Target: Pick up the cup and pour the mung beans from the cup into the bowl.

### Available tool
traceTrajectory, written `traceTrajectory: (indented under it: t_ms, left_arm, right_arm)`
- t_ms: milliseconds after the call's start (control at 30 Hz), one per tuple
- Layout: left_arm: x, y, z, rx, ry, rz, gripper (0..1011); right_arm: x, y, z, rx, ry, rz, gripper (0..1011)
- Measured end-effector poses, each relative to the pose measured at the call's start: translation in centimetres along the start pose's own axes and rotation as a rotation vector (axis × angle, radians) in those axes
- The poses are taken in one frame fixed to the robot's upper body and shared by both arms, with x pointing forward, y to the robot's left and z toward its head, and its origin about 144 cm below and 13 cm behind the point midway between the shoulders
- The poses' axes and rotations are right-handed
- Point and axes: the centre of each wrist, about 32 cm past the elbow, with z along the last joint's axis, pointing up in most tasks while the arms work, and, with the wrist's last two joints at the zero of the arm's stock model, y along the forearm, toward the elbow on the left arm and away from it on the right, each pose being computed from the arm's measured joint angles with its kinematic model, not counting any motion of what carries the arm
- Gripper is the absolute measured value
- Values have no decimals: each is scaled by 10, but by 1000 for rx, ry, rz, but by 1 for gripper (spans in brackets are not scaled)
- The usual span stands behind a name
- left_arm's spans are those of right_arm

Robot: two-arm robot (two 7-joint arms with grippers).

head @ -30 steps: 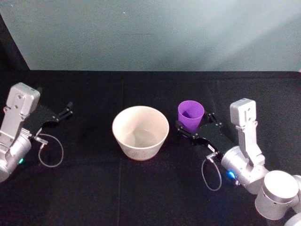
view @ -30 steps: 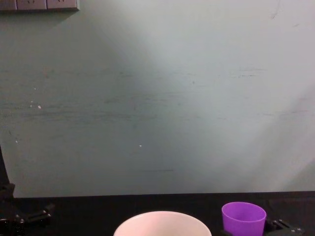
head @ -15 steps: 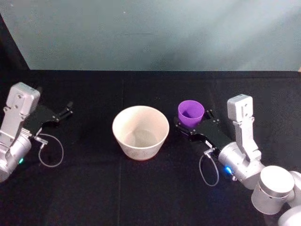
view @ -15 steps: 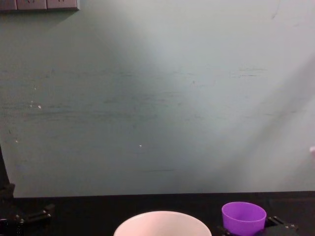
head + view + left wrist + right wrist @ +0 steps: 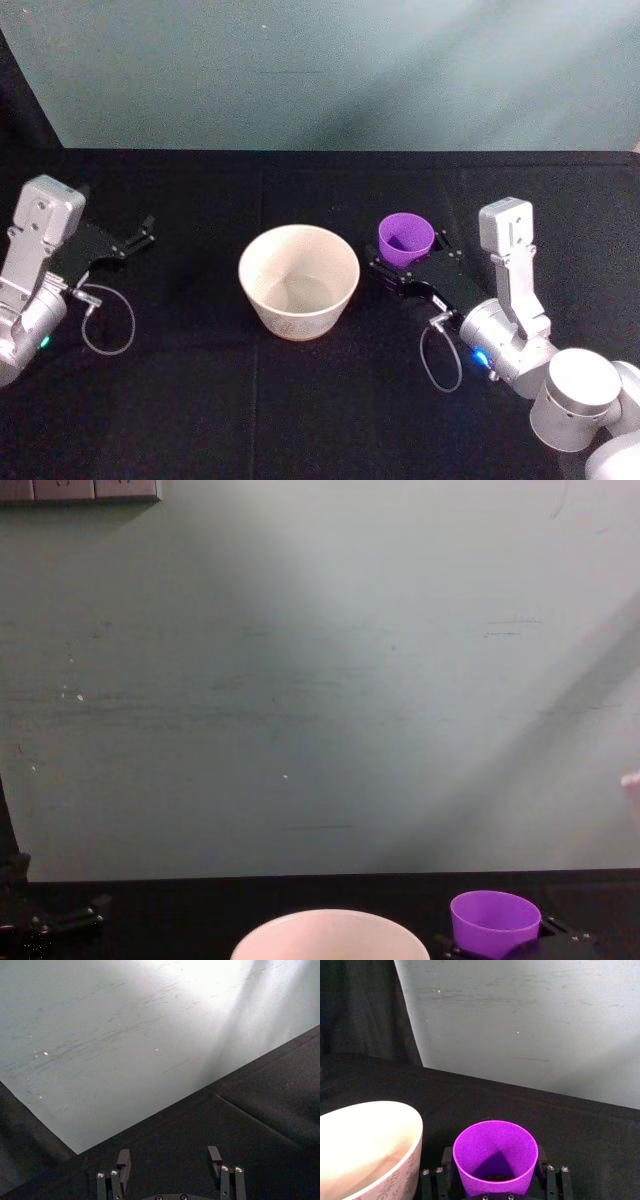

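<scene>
Purple tapered cup (image 5: pixel 406 238) holding beans stands within the wide-open right end effector (image 5: pixel 407 260)

The head camera looks steeply down on the black table (image 5: pixel 300 400), bowl (image 5: pixel 299 280) and cup (image 5: pixel 406 240). The chest camera sits low, facing the wall (image 5: pixel 320 680), catching both rims. The right wrist camera views the same pair closely; the left wrist camera faces table and wall.
</scene>
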Motion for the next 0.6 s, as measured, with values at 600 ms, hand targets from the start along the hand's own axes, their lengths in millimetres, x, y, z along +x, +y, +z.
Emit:
traceTrajectory:
  t_ms: [600]
  left_arm:
    - [0,0,0,0,0,0,1000]
  right_arm:
    - [0,-3,2,3,6,-7,723]
